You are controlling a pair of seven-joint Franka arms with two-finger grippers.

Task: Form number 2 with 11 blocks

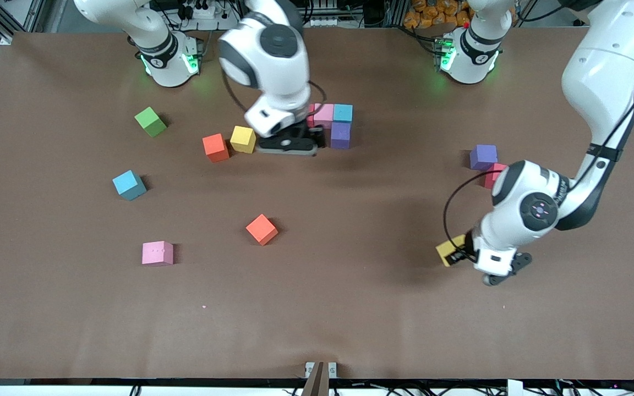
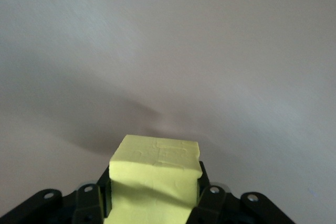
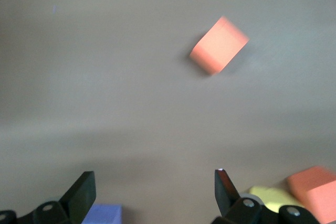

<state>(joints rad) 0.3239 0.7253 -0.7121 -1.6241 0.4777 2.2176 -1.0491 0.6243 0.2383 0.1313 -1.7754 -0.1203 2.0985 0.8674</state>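
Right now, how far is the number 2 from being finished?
Early stage. Done: a small cluster of a pink cube, a blue cube and a purple cube, with the open right tool beside it. In hand: the left tool holds a yellow cube. Left: most cubes lie scattered, such as the orange cube and another pink cube.

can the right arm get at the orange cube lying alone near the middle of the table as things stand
Probably yes. The right gripper is open and empty, beside the small cluster of matte cubes. The lone orange matte cube sits nearer the front camera with bare brown table all round it, nothing between.
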